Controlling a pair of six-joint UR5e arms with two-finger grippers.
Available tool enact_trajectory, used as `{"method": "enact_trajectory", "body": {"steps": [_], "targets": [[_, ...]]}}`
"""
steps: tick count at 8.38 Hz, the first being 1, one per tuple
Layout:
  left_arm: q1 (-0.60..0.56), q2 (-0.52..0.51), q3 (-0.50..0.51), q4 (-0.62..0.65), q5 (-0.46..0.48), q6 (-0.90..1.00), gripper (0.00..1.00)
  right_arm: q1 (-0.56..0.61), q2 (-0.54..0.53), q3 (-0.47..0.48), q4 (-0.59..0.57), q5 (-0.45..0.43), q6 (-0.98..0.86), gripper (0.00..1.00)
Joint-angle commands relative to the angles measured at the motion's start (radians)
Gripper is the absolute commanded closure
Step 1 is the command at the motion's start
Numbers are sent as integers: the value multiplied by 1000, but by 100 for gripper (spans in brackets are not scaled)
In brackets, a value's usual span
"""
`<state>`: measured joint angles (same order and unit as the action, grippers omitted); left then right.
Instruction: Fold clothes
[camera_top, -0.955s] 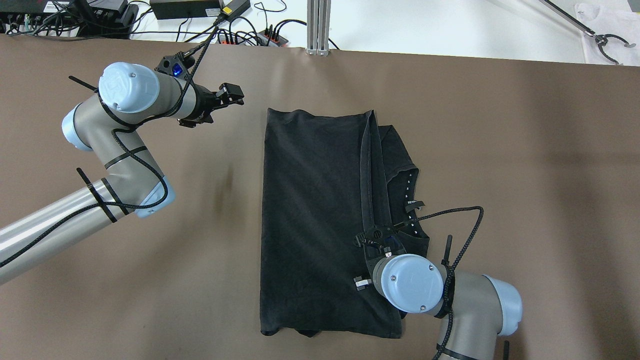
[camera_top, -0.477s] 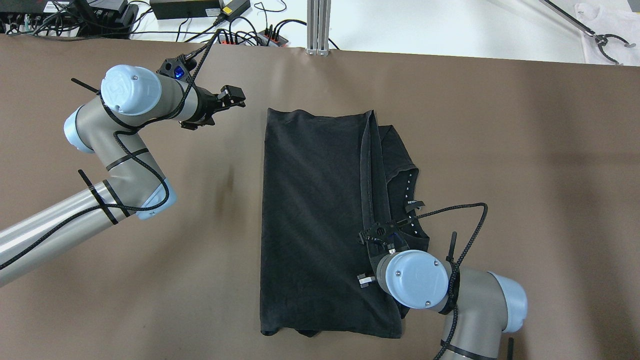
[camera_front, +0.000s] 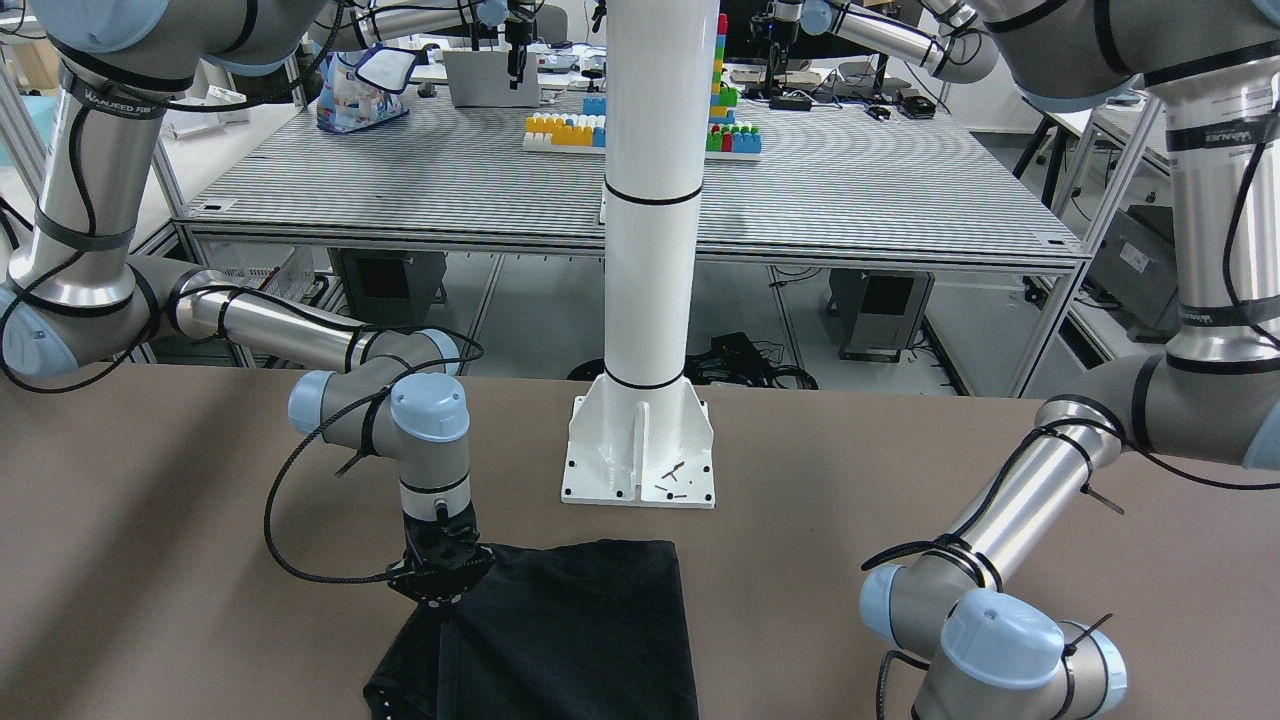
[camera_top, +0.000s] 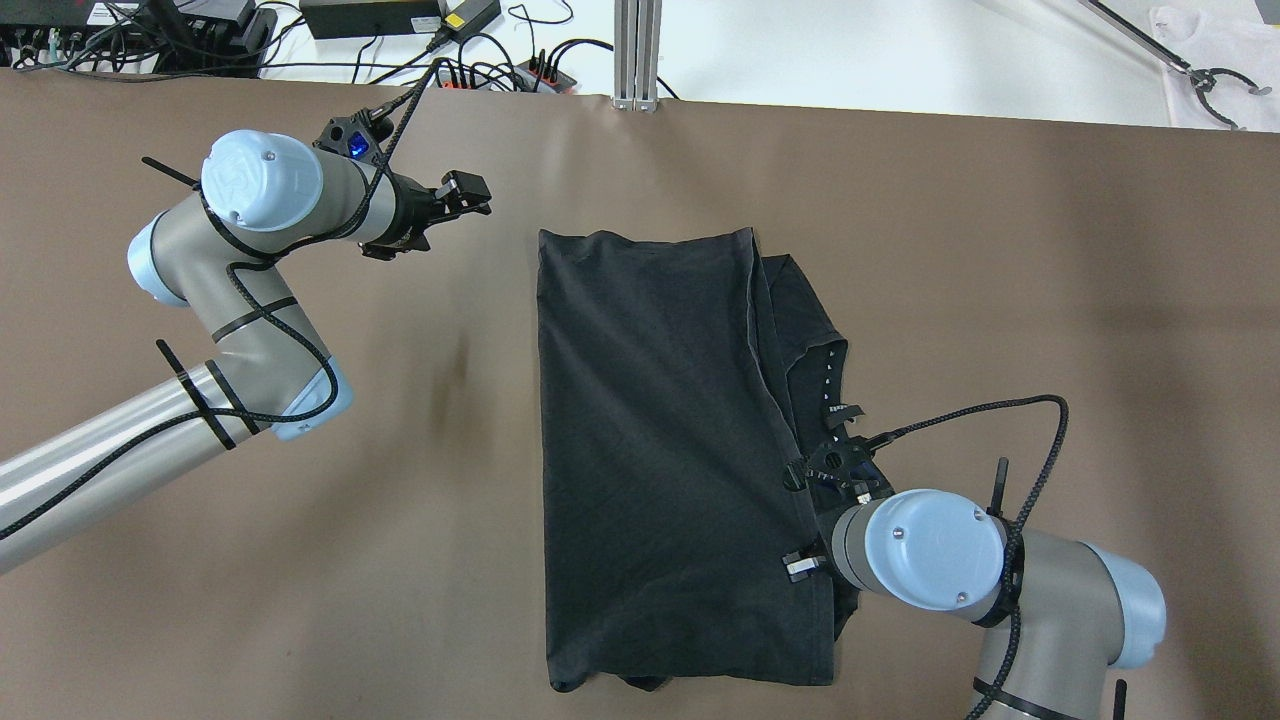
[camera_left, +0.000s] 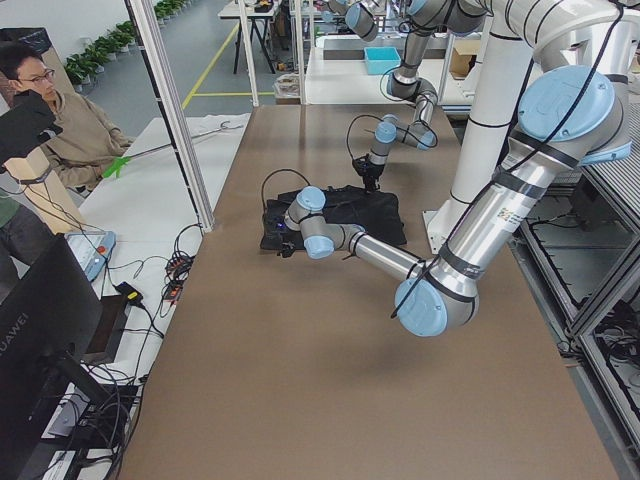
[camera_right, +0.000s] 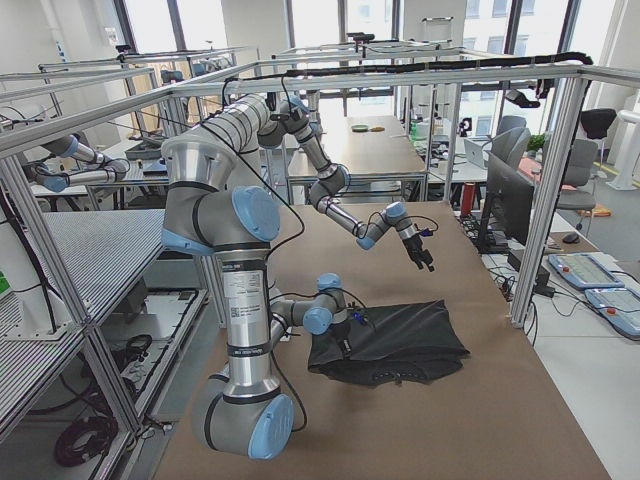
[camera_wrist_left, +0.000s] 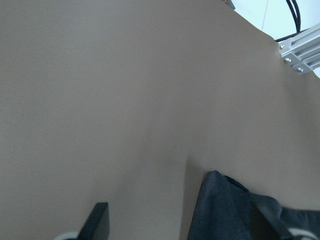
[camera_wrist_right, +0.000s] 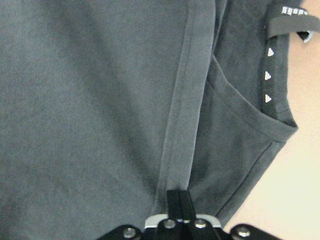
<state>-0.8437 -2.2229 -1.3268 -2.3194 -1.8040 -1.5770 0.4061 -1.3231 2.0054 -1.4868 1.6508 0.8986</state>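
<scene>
The right gripper (camera_wrist_right: 176, 196) is shown in its wrist view clamped on a hemmed edge of the black shirt (camera_top: 650, 430). In the overhead view those fingertips are hidden under the wrist. The left gripper (camera_top: 468, 193) is spread, its fingers (camera_wrist_left: 98, 220) apart above the table (camera_top: 300, 560), off the shirt's 10 o'clock corner. That corner is seen up close only in the left wrist view. The shirt is laid folded on the table. In the overhead view its long axis runs from 12 to 6 o'clock, and the neck band (camera_top: 828, 380) is turned towards 3 o'clock. In the front view the shirt lies at 6 o'clock of the white base plate (camera_front: 640, 450), and its lower end is cut off by the frame.
</scene>
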Motion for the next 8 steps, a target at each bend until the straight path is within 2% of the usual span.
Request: {"method": "enact_trajectory", "body": {"steps": [1,2,3,6,7,8], "targets": [[0,0,-2,0,0,-4,0,-12,-19,13,0,-14,34,100],[2,0,-3,0,0,-18,0,-6,-19,7,0,-8,19,81],[2,0,-5,0,0,-20,0,2,-25,7,0,-8,-4,5],[2,0,-3,0,-2,-20,0,48,42,-4,-4,-14,-7,5],[2,3,-2,0,-2,-18,0,80,80,-42,-3,-16,-9,5],[0,8,-3,0,-2,-18,0,104,143,-121,-1,-16,-7,5]]}}
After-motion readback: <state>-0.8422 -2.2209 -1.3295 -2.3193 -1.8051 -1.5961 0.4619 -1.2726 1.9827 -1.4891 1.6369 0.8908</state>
